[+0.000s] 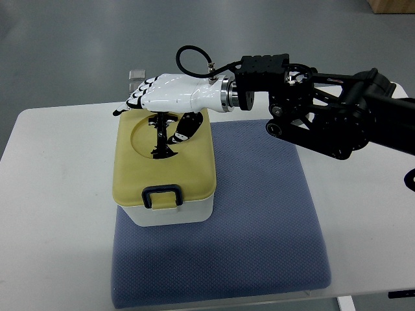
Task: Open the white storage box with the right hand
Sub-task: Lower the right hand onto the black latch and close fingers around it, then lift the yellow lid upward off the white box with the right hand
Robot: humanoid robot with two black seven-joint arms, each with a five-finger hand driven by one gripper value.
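Right hand (pixel 170 97) reaching in from the right, palm down, fingers (pixel 176 133) open above the lid (pixel 163 161) handle, not yet gripping the lid, box (pixel 170 210) directly beneath hand, on blue mat (pixel 259 227), white desk (pixel 52 214)

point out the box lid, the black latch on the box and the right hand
box lid (pixel 194 173), top view, on the flat yellow top near its right edge
black latch (pixel 162 195), top view, on its front loop
right hand (pixel 170 94), top view, on the white back of the hand
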